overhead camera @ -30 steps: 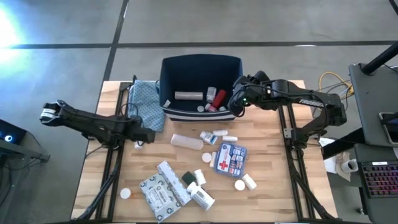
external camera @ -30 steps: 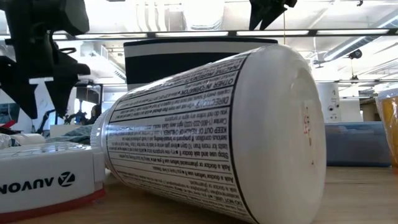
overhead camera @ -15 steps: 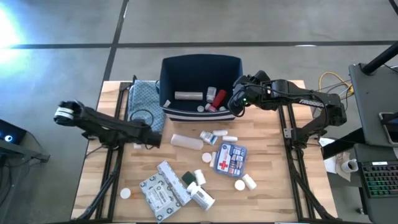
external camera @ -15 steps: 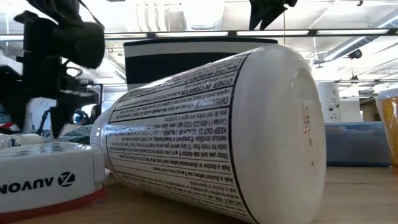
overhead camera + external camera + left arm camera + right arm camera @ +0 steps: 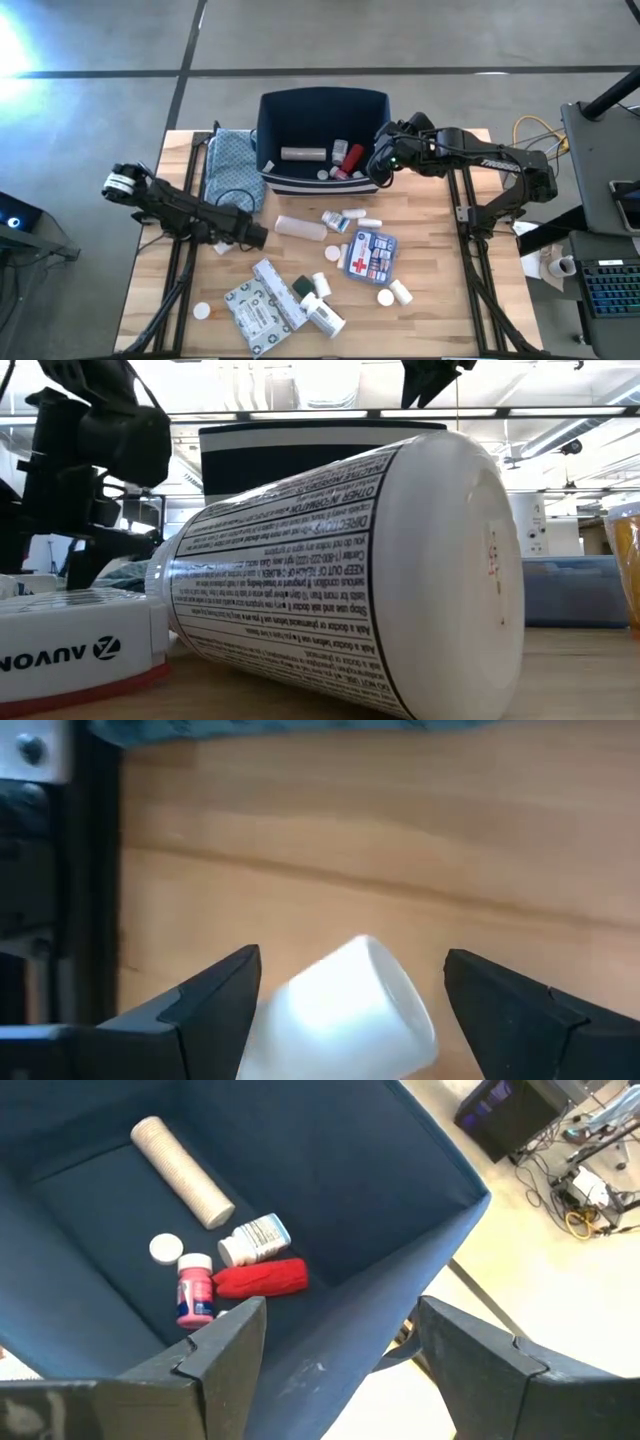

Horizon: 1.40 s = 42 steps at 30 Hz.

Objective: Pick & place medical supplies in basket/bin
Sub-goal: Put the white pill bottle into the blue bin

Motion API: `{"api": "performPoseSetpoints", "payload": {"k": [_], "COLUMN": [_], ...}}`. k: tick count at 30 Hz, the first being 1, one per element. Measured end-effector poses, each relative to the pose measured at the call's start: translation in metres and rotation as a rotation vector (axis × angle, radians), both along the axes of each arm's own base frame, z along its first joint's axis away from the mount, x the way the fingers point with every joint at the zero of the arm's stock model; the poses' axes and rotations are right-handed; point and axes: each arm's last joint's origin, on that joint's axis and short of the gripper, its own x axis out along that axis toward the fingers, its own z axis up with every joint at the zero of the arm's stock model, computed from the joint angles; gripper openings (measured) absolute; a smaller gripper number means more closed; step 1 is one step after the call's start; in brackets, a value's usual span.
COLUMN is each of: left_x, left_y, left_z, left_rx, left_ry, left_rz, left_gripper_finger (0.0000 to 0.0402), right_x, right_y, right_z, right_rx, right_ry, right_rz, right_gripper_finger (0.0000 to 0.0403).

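**Bin at table's 12 o'clock edge, partly filled**

Bin point(image 5: 322, 110) holds a grey roll point(image 5: 183, 1171), red bottle point(image 5: 261, 1277), white-capped pink bottle point(image 5: 194, 1288). Right gripper point(image 5: 378, 163) hangs at its 3 o'clock rim, fingers apart, empty. Left gripper point(image 5: 256, 236), at 9 o'clock of the loose supplies point(image 5: 372, 253), straddles a white bottle point(image 5: 345, 1014), jaws spread, not touching. Patterned box and another white bottle at 6 o'clock.

Supplies point(image 5: 372, 254) lie scattered on the table point(image 5: 450, 310) in front of the bin point(image 5: 322, 108); cloth point(image 5: 233, 165) lies left of it.
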Motion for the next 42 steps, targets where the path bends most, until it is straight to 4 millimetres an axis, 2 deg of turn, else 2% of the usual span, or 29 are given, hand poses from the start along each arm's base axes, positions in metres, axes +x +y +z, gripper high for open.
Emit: {"api": "performPoseSetpoints", "payload": {"k": [5,10,18,24,31,37,42], "left_x": [0.003,-0.001,0.000,0.005,0.004,-0.019,-0.033], "left_y": [-0.008,-0.014,-0.021,-0.024,-0.025,-0.027,-0.031], "left_z": [0.005,0.003,0.006,0.020,0.054,0.044,0.035], "left_rx": [-0.017,-0.036,-0.124,-0.175,-0.161,-0.281,-0.288], "left_ry": [-0.021,0.018,0.078,0.032,-0.150,-0.183,-0.197], "left_rz": [-0.080,-0.243,-0.724,-0.920,-1.052,-1.085,-1.124], "left_gripper_finger": [0.0293,0.0293,0.0293,0.0293,0.0293,0.0293,0.0293], "right_x": [-0.001,-0.001,-0.001,-0.001,-0.001,0.000,0.000], "right_y": [-0.004,-0.005,-0.005,-0.005,-0.005,-0.005,-0.005], "right_z": [0.000,0.000,0.000,0.000,0.000,-0.001,-0.001], "right_rx": [-0.002,-0.004,0.000,0.017,0.035,0.044,0.053], "right_ry": [0.002,0.003,-0.003,-0.023,-0.058,-0.075,-0.085], "right_rz": [-0.012,-0.018,-0.022,-0.035,-0.066,-0.083,-0.091], "right_gripper_finger": [0.0250,0.0247,0.0245,0.0244,0.0244,0.0244,0.0244]}}
